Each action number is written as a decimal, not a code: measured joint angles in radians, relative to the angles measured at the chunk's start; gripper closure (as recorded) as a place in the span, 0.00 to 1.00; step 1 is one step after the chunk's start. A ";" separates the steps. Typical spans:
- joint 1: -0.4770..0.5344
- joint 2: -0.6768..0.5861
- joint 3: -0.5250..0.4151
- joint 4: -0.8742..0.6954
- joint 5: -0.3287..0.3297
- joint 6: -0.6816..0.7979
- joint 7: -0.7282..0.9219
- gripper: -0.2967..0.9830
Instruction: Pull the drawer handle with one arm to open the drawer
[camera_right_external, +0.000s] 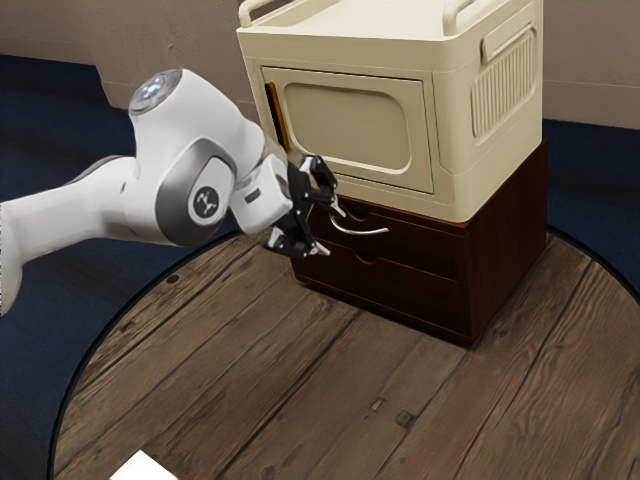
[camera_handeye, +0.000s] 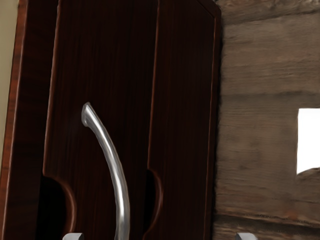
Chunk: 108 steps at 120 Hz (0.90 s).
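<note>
- Handle (camera_right_external: 370, 233), silver and curved, is on the closed upper drawer (camera_right_external: 420, 245); near its end at the exterior view's left, the claw (camera_right_external: 331, 232) is released, fingertips standing apart.
- More to the right, the cream cabinet (camera_right_external: 452, 110) stands upon the brown chest (camera_right_external: 507, 240).

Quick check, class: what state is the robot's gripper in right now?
Gripper: open, its two fingers standing well apart, not clamped on the silver drawer handle.
</note>
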 joint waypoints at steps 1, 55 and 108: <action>-0.002 0.000 0.000 0.000 0.000 0.003 0.000 0.50; -0.012 0.042 -0.008 0.001 -0.006 0.112 0.003 0.58; -0.016 0.058 -0.004 0.001 -0.005 0.140 0.001 0.63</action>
